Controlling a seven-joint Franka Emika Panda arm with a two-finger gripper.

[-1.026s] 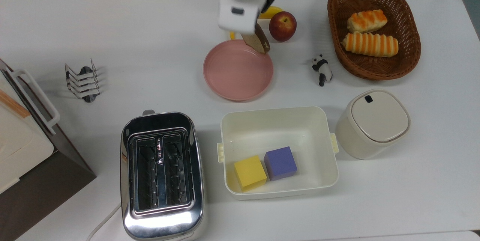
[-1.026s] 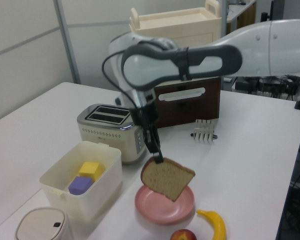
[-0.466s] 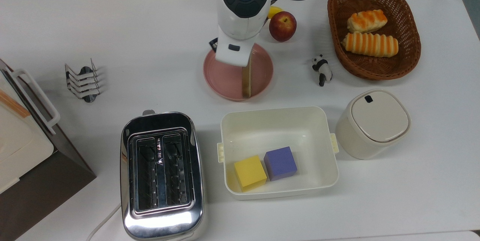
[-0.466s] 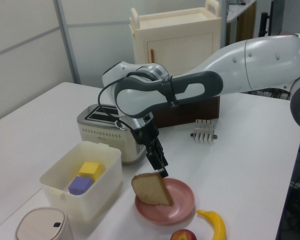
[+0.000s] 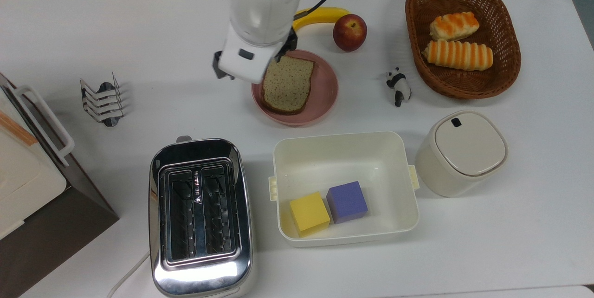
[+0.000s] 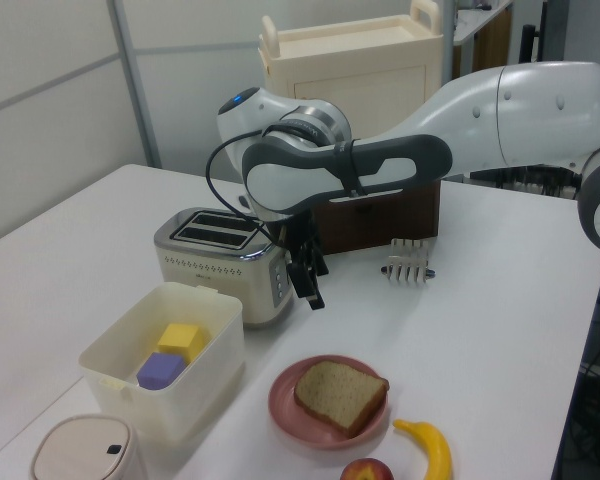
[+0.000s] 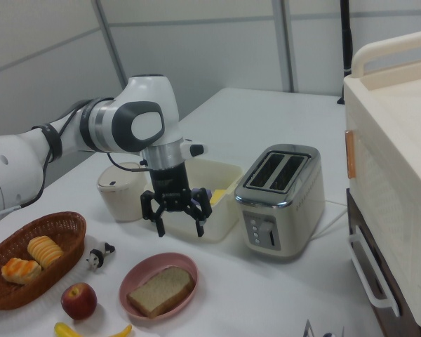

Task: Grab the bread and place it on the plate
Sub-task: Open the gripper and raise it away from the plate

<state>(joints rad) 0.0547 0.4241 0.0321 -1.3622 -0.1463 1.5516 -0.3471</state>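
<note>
Your bread (image 5: 287, 84) is lying flat on the plate (image 5: 325, 93), inside the rim, sitting toward the top view's left half of it; the left view (image 6: 341, 396) and the right view (image 7: 160, 291) both confirm it's flat and fully resting on the pink surface. You've got the gripper (image 7: 176, 216) up off the plate, spread wide with nothing between the fingers (image 7: 158, 219), clearly apart from the bread. In the left view the gripper (image 6: 308, 283) hangs above the table, between the plate (image 6: 285, 400) and the toaster (image 6: 220, 262). Around the plate, in the top view: apple (image 5: 349, 32) just beyond it toward the top right, banana (image 5: 325, 14) next to the apple and partly behind the arm, panda figurine (image 5: 398, 86) to the right, wicker basket (image 5: 417, 33) with two striped rolls (image 5: 457, 54) further right. The cream tub (image 5: 345, 149) sits just below the plate, holding a yellow block (image 5: 309, 212) and a purple block (image 5: 346, 202) touching each other. The lidded canister (image 5: 461, 152) is right of the tub, the toaster (image 5: 200, 217) is below-left of the plate, and the metal rack (image 5: 103, 100) is well off to the plate's left.
</note>
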